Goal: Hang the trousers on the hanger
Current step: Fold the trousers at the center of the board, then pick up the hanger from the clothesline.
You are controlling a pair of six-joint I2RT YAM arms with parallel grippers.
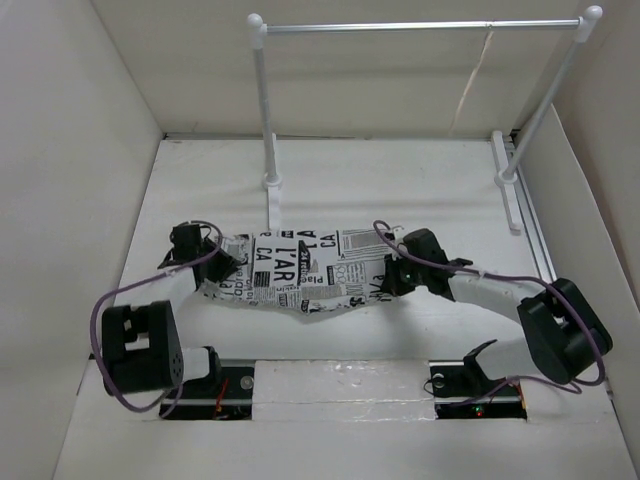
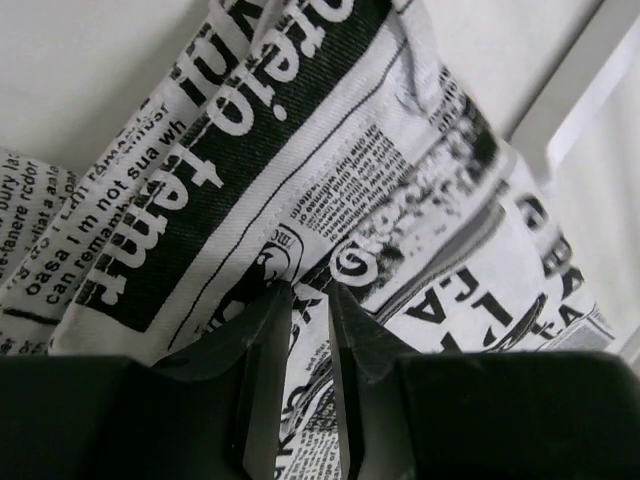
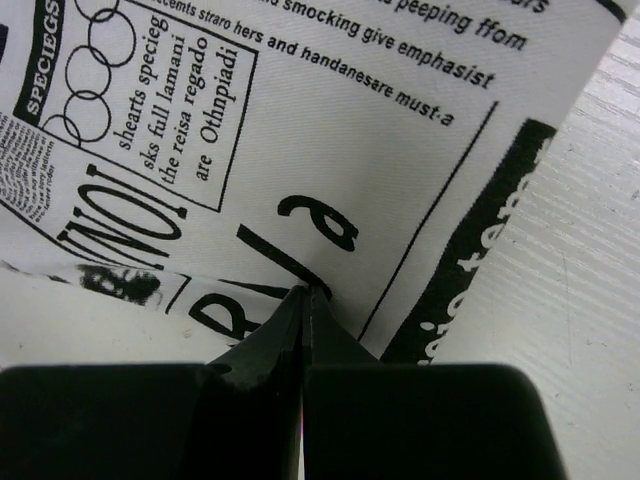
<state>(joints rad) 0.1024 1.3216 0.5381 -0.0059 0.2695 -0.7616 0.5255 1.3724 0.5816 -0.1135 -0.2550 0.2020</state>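
The trousers [image 1: 295, 265], white cloth printed with black newspaper text, lie bunched and stretched across the table's middle between my two arms. My left gripper [image 1: 232, 262] is at their left end. In the left wrist view it [image 2: 310, 290] is closing on a fold of the trousers [image 2: 300, 130], with cloth running between the fingers. My right gripper [image 1: 390, 275] is at their right end. In the right wrist view its tips [image 3: 308, 292] meet, pinching a small crease of the trousers [image 3: 300, 130]. A thin pale strip under the rail's right part looks like the hanger [image 1: 474, 82] edge-on.
A clothes rail [image 1: 420, 27] with white posts spans the back, its feet at the left [image 1: 272, 182] and right [image 1: 508, 180]. White walls enclose the table [image 1: 400, 190] on the left, back and right. Purple cables loop off both arms.
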